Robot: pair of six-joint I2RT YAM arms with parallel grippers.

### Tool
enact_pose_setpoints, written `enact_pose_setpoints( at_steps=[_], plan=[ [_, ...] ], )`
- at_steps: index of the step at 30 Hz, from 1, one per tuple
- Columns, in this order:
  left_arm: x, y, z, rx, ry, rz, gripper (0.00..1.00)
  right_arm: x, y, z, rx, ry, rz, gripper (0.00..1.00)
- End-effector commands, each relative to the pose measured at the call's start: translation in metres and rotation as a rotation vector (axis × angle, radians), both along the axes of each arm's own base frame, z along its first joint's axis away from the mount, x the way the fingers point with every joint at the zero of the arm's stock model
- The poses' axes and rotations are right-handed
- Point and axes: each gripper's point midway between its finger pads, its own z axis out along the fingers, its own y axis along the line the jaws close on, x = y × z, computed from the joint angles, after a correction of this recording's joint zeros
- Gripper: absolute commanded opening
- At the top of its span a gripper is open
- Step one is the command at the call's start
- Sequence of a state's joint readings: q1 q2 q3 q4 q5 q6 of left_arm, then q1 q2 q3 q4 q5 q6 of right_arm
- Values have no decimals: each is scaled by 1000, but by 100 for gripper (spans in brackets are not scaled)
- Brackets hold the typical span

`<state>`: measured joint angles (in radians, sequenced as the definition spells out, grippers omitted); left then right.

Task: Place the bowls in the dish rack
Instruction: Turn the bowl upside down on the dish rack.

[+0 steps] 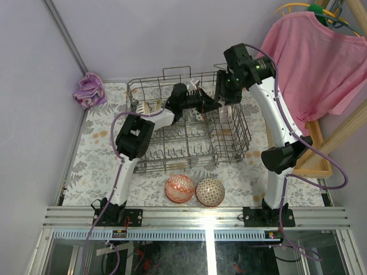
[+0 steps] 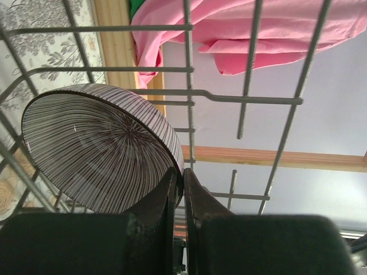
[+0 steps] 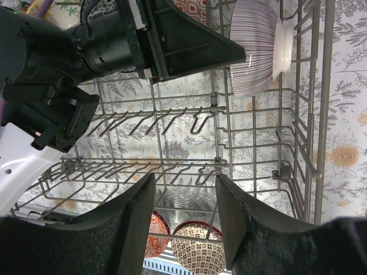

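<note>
Inspecting the left gripper [image 2: 182, 172], we find its fingers drawn almost together and clamped on the rim of the striped bowl [image 2: 97, 152]. One finger lies on the inner face and the other on the outer wall. From that pinch the bowl rises up and to the left of the fingers, standing on edge with its dark-lined cream interior turned towards the wrist camera. Bowl and fingers are both inside the dish rack [image 2: 246, 97], whose side wires cross just beyond the fingertips. We cannot tell whether the bowl's lower edge rests on the tines.

We note that the right gripper [image 3: 184, 183] has its fingers well apart with nothing between them. It hangs over the rack, and rows of bare tines run beyond its fingertips. The left gripper and the striped bowl lie further out, past those tines.

Two bowls sit outside the rack on the floral table [image 1: 103, 149]: a red-patterned bowl [image 1: 179, 188] and a brown lattice bowl [image 1: 209, 192]. They sit just beside each other, mouths up, and are well apart from both pairs of fingers.
</note>
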<state>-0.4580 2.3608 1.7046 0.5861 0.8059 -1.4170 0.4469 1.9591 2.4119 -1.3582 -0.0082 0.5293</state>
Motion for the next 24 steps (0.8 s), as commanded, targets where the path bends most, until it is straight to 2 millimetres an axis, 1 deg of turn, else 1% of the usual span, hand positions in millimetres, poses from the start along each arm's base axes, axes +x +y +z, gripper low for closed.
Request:
enact_pose_setpoints(
  at_steps=[1, 9, 18, 23, 24],
  plan=[
    [-8, 3, 3, -27, -56, -30, 0, -3, 4, 9, 38, -22, 53, 53],
    [-16, 8, -17, 16, -32, -36, 0, -4, 7, 8, 52, -16, 58, 53],
    [-23, 15, -39, 142, 2, -45, 0, -7, 8, 7, 60, -14, 63, 53],
    [-24, 20, -50, 215, 22, -35, 7, -7, 8, 5, 63, -9, 64, 53],
    [-25, 22, -56, 239, 42, -33, 8, -7, 8, 5, 65, -9, 63, 53]
  ],
)
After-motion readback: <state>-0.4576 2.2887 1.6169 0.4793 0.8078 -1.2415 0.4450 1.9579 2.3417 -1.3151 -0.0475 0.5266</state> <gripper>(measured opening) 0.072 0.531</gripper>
